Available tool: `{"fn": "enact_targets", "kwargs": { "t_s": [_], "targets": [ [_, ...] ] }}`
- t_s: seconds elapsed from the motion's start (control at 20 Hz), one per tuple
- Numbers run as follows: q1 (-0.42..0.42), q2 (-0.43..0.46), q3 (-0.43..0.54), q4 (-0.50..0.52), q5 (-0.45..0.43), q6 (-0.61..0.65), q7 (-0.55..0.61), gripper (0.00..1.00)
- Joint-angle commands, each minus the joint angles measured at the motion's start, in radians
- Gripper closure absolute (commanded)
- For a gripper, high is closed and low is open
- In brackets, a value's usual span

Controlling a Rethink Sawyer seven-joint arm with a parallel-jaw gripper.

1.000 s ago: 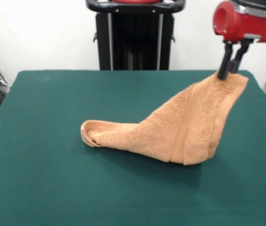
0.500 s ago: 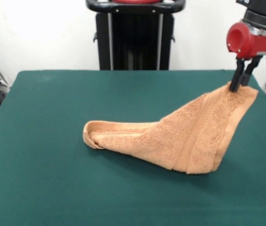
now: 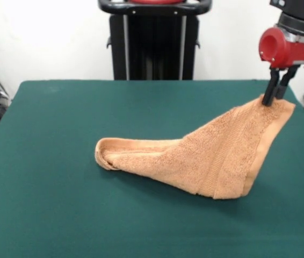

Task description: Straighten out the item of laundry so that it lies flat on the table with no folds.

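The dark green table (image 3: 60,215) bears an orange-tan towel (image 3: 205,156) (folded, one corner raised).

- Orange-tan towel (image 3: 211,156), looped terry pile, with a plainer woven band running near its hem.
- Dark green table (image 3: 50,199), one even felt-like shade.
- Black gripper (image 3: 275,94) under a glossy red arm (image 3: 289,47).

Red arm at upper right, wrist pointing down, fingers (image 3: 276,95) pinched together

From where I stand, no writing, label, brand, number or sign can be read on anything in this room right now.
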Motion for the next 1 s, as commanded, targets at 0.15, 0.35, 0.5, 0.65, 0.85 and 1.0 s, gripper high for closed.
{"fn": "enact_targets", "kwargs": {
  "t_s": [0.15, 0.35, 0.5, 0.65, 0.85, 1.0],
  "targets": [
    [0.023, 0.097, -0.001, 0.072, -0.002, -0.196, 0.284, 1.00],
    [0.062, 0.209, -0.061, 0.038, -0.027, -0.353, 0.359, 1.00],
    [0.045, 0.223, -0.052, 0.040, 0.013, -0.339, 0.323, 1.00],
    [0.028, 0.233, -0.048, 0.037, 0.046, -0.307, 0.295, 1.00],
    [0.013, 0.267, -0.045, 0.020, 0.060, -0.353, 0.276, 1.00],
    [0.015, 0.262, -0.050, 0.019, 0.069, -0.343, 0.272, 1.00]
  ]
}}
